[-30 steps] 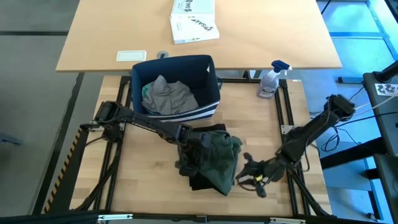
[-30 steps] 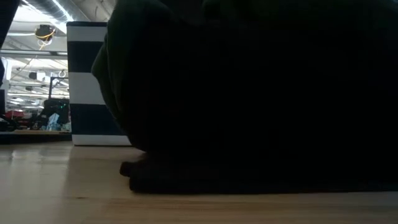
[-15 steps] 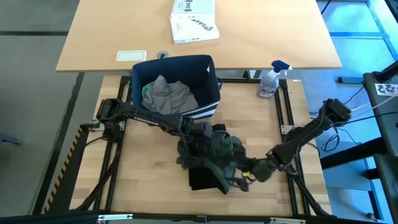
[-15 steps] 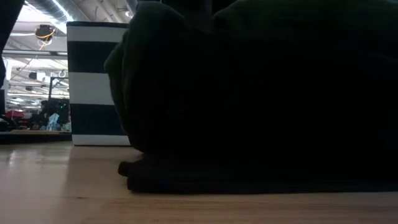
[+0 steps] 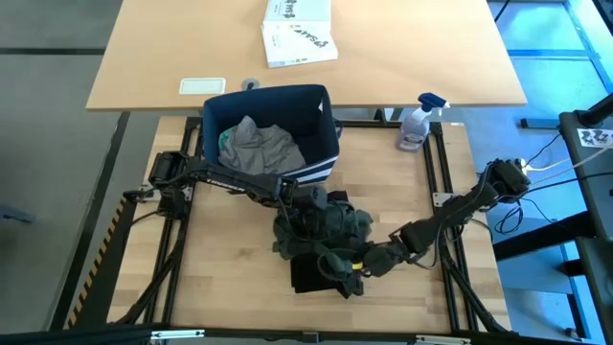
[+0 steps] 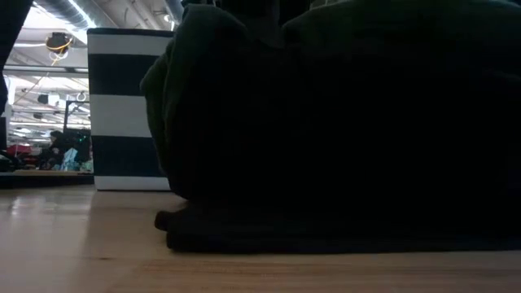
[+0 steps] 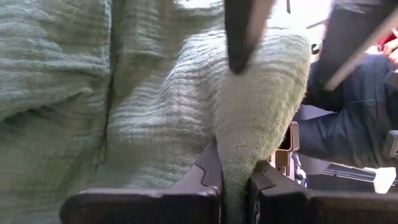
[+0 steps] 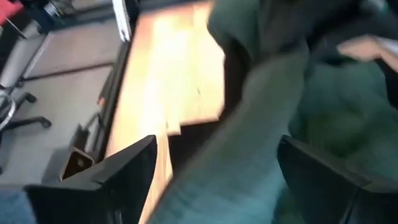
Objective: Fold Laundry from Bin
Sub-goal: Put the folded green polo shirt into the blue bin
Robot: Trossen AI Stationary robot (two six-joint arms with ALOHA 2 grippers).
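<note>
Wooden table [image 5: 230, 278], crumpled green garment [image 5: 330, 228]

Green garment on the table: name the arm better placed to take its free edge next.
Probably right. The right gripper is open at the green garment's near edge, cloth between its fingers. The left gripper is shut on a fold.

- I'm looking into a big workshop hall: bare ceiling ducts [image 6: 49, 12], a black-framed wooden bench [image 5: 230, 287], a plain work table [image 5: 172, 48], grey floor.
</note>
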